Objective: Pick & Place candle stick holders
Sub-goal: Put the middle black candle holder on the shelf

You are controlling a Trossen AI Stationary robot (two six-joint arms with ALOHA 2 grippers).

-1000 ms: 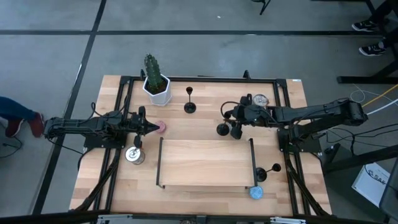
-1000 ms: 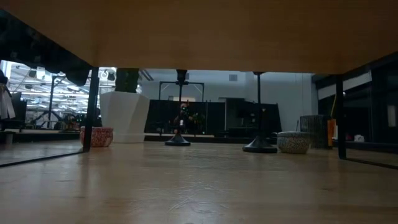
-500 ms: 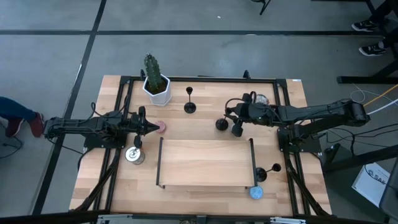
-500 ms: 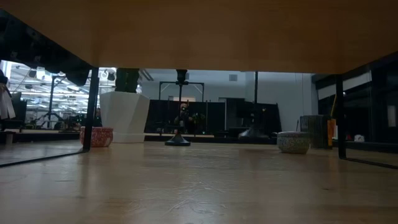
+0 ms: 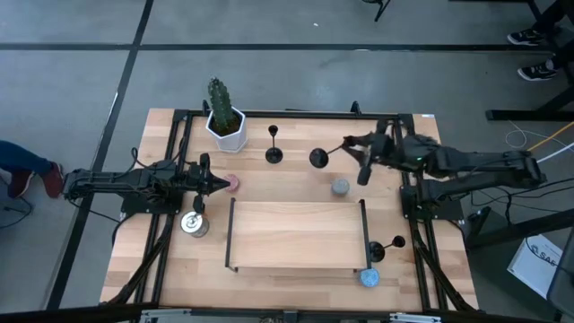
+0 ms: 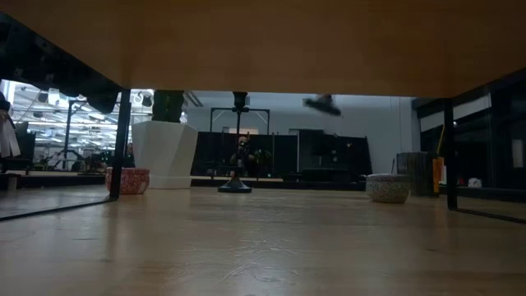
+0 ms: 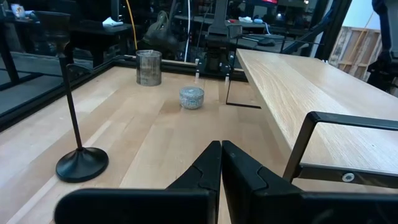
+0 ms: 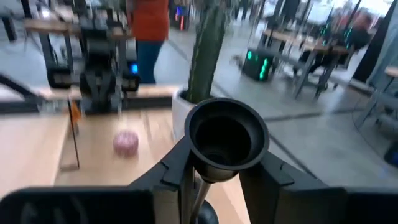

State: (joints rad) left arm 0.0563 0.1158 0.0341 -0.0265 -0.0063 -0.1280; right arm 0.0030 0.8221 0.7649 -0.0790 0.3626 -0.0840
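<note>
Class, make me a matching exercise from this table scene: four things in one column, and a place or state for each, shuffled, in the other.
Things:
1. cactus pot
2. blue tin
3. grey tin
4. right gripper

Places or states:
A. near the raised shelf's front right corner
B. gripping a candle holder off the table
C. back left of the table
D. on the table just behind the shelf

Pairs: 1-C, 2-A, 3-D, 4-B

The low view blurs the lifted candle stick holder (image 6: 322,104) beyond recognition.
</note>
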